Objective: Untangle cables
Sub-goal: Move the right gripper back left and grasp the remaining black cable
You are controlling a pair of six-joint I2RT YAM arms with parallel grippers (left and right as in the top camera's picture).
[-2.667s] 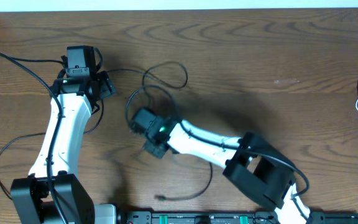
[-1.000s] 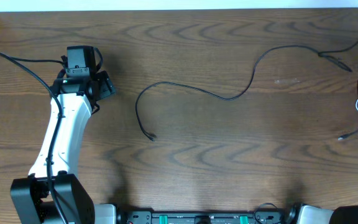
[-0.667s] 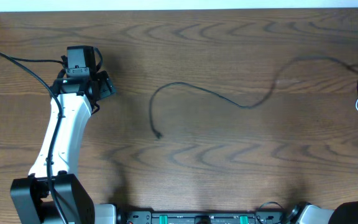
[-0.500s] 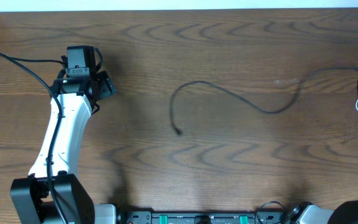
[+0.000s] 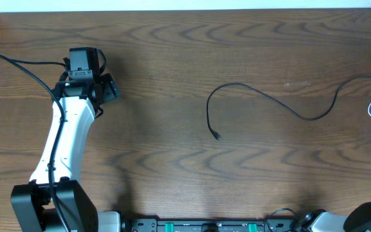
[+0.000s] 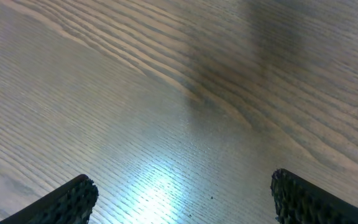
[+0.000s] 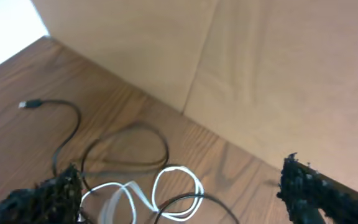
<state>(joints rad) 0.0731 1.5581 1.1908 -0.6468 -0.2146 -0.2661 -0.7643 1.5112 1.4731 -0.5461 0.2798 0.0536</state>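
Left jaws and right jaws both gape wide, holding nothing. A black cable [image 5: 263,95] curves across the desk [image 5: 172,180]; a white cable [image 7: 178,168] loops near the right jaws.

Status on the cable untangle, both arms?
Left gripper open, empty. Right gripper open over white cable looped with black cables. One black cable lies across the table. Nothing blocking.

— What kind of place is this?
— A robotics lab bench, by the look: a white robot arm [image 5: 63,138] mounted at a wood-grain table [image 5: 237,38], an equipment rail [image 5: 192,227] along its near edge, plain board walls [image 7: 260,74], and thin cables [image 5: 237,85] lying loose.
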